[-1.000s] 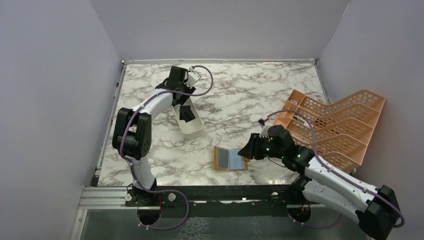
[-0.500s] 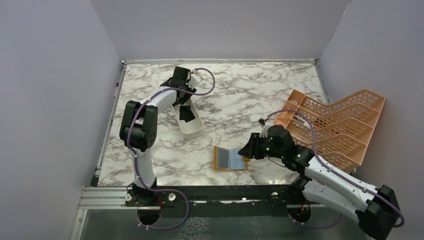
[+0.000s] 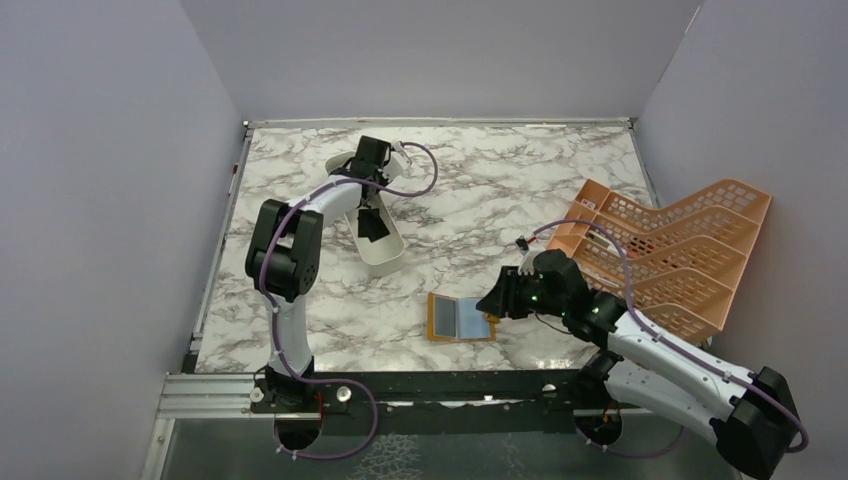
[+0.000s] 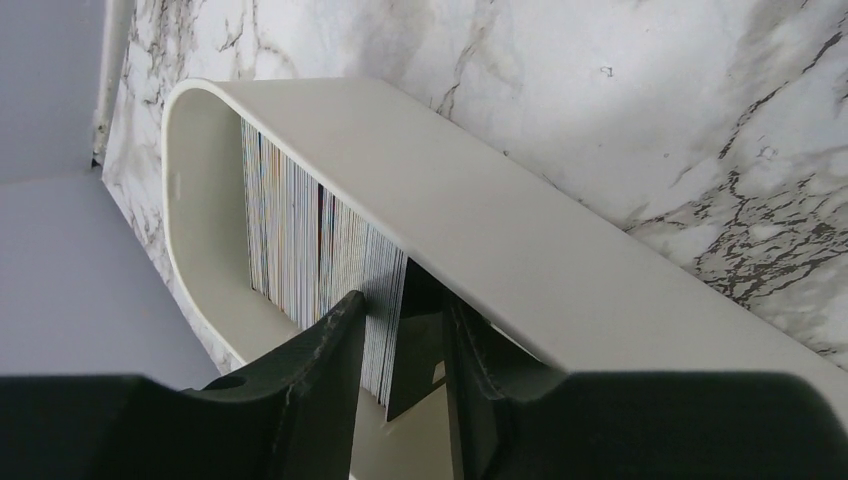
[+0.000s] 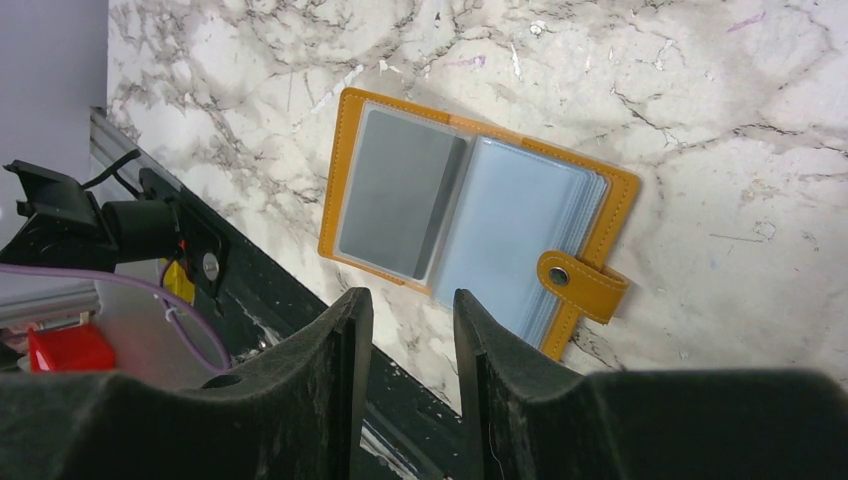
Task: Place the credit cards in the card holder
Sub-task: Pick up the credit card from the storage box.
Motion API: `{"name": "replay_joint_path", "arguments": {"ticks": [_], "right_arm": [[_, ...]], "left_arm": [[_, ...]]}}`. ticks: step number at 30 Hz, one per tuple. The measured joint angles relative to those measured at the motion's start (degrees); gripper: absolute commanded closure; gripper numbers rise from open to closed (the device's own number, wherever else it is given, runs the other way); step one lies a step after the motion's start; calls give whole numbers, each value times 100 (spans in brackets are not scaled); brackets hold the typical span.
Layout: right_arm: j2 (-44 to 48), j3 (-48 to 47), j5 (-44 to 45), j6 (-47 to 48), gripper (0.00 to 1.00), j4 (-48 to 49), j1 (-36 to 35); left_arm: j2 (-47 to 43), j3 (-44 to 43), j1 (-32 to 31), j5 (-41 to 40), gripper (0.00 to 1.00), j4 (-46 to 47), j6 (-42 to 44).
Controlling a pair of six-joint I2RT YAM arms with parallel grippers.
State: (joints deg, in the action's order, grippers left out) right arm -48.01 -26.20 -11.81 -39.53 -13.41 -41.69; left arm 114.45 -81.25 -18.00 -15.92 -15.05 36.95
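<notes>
Narrowing in the last second, my left end effector [image 4: 402, 312] straddles the nearest credit cards [image 4: 300, 240] standing in the white tray [image 4: 480, 210]; whether it pinches yet, I cannot tell. Pickup looks begun. The card holder [image 5: 470, 220] lies open just beyond my right end effector [image 5: 410, 300], which gapes empty.

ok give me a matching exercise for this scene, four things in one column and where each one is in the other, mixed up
1 orange-tan leather bifold card holder
2 long white oval plastic tray
3 large orange plastic lattice rack
4 left claw

a at the right edge of the marble table
b on the table's left half, thin plastic credit cards standing on edge inside
c lying open near the front edge
d straddling cards inside the tray

Pairs: 1-c, 2-b, 3-a, 4-d
</notes>
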Motion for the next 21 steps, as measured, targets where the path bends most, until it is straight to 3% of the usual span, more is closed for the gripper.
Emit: {"name": "replay_joint_path", "arguments": {"ticks": [21], "right_arm": [[-101,0,-2,0,59,7,0]], "left_arm": [[24,-7,-197,-426,71,-15,197]]}}
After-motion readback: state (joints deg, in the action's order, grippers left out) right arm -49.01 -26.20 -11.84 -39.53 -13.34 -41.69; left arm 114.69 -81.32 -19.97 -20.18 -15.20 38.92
